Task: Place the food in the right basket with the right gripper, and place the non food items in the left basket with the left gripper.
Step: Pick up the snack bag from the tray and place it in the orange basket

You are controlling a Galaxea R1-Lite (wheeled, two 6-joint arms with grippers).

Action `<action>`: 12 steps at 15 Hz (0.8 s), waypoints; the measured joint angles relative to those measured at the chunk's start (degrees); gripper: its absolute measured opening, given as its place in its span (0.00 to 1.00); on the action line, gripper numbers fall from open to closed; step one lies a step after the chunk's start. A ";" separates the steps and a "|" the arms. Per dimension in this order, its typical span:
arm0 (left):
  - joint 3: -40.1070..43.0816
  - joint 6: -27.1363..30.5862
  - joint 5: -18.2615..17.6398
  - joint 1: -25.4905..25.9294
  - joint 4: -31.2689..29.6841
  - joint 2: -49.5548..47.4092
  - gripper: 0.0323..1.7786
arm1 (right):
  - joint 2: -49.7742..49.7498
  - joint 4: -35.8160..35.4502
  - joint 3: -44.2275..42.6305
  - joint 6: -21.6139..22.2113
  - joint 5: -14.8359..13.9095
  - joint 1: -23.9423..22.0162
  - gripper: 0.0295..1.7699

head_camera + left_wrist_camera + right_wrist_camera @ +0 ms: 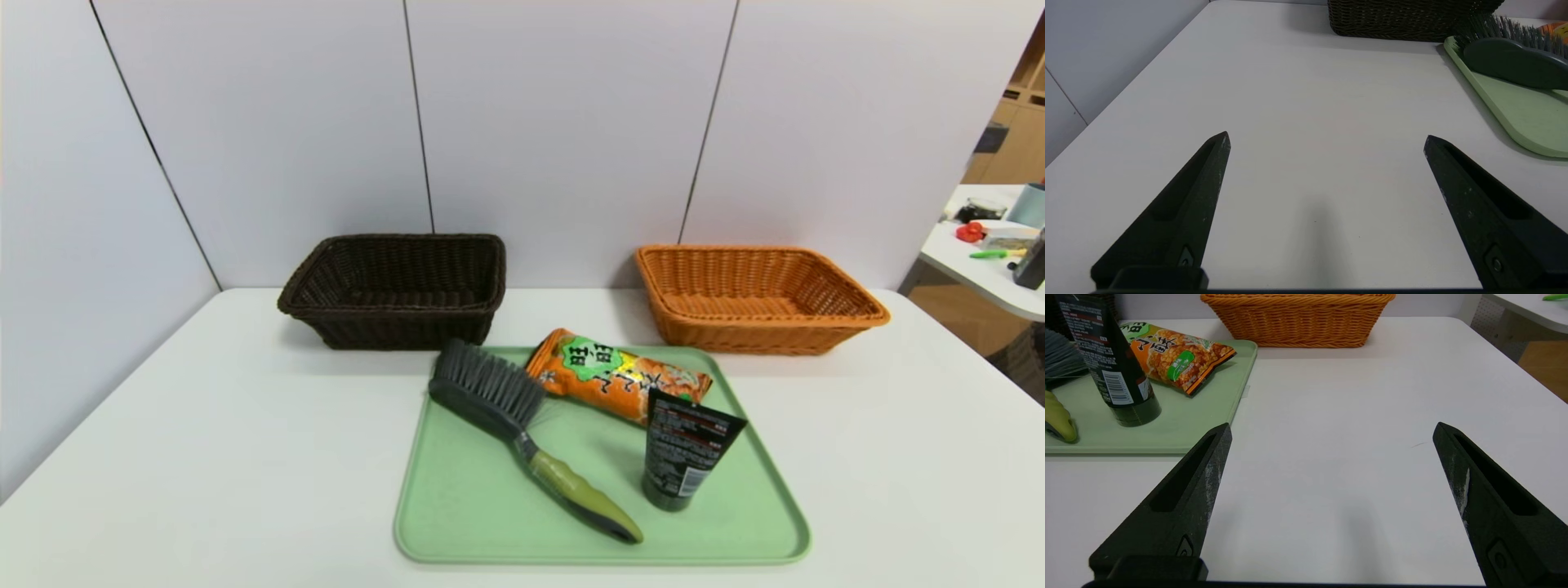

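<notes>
An orange snack bag (618,376) lies at the back of a green tray (473,506). In front of it a black tube (684,459) stands on its cap. A grey-bristled brush (522,431) with an olive handle lies across the tray's left half. The dark brown left basket (396,287) and the orange-tan right basket (755,296) stand behind, against the wall. Neither arm shows in the head view. My left gripper (1327,139) hangs open over bare table left of the tray. Over bare table right of the tray, my right gripper (1331,430) is open, with the snack bag (1177,359) and tube (1112,363) off to its side.
A white table (163,457) carries everything, with grey wall panels (555,122) close behind the baskets. A second table (992,261) with small objects stands off to the far right.
</notes>
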 joint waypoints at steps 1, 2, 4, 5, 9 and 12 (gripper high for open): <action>0.00 -0.05 0.00 0.00 0.00 0.00 0.95 | 0.00 0.00 0.00 0.11 -0.02 0.00 0.96; 0.00 -0.13 0.00 0.00 0.00 0.00 0.95 | 0.00 0.00 0.00 0.15 -0.05 0.00 0.96; 0.00 -0.38 0.04 0.02 0.00 0.00 0.95 | 0.00 0.01 0.00 -0.05 -0.05 0.00 0.96; 0.00 -0.90 0.01 0.02 -0.05 0.00 0.95 | 0.00 0.00 0.00 -0.20 -0.02 0.00 0.96; 0.00 -1.35 0.06 0.02 -0.07 0.00 0.95 | 0.02 1.99 -3.63 -0.28 0.20 0.00 0.96; 0.00 -1.32 0.06 0.05 -0.51 0.00 0.95 | 1.06 10.57 -15.19 -0.28 2.30 0.00 0.96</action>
